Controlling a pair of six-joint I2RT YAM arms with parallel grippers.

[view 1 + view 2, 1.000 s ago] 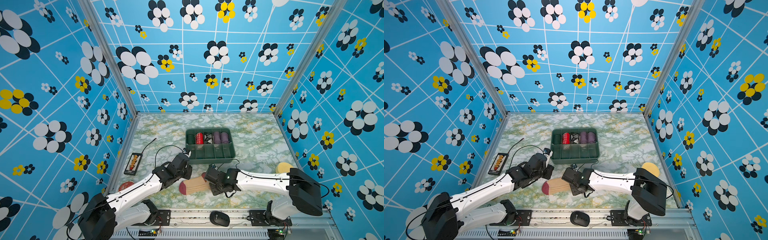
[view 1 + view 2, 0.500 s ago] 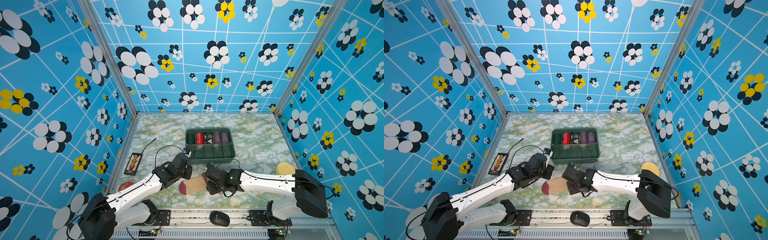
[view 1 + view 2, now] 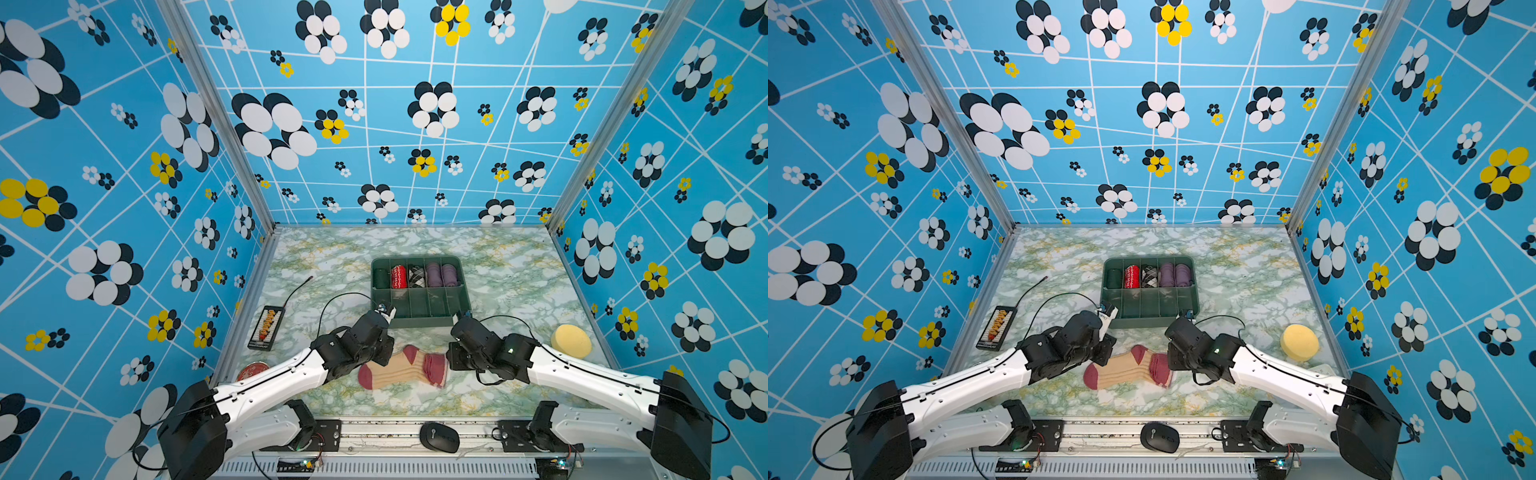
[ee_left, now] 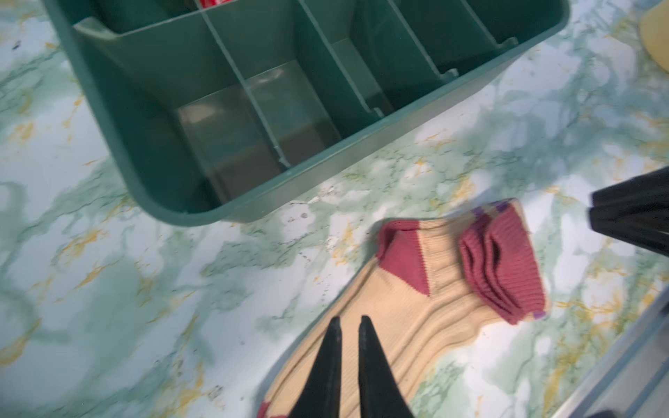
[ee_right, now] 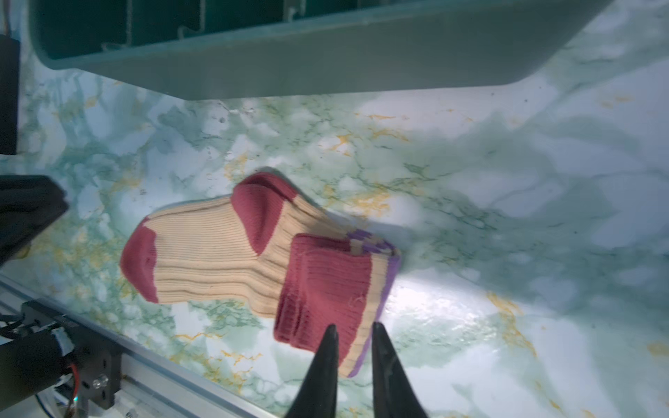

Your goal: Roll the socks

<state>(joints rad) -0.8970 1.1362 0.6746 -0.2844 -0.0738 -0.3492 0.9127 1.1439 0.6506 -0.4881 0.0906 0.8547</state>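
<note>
Nearest me, a black mouse (image 3: 439, 436) sat on the front rail. Just past it the socks (image 3: 401, 368) lay flat on the table (image 3: 519, 282), stacked as a pair, not yet a bundle. Maroon toe pointed twd my L arm, cuff end folded back over the leg on the R side. My L hand (image 4: 349, 320) was over the tan foot part, tips nearly together w/ a slim gap; couldn't tell if it nipped fabric. My R hand (image 5: 353, 327) was at the folded cuff's edge, slightly wider gap, grip unclear too. Yellow sponge (image 3: 571, 340) lay off to the R. Behind, the green tray (image 3: 415, 321) held a red roll (image 3: 398, 276) & purple rolls (image 3: 441, 274) in its far row.
</note>
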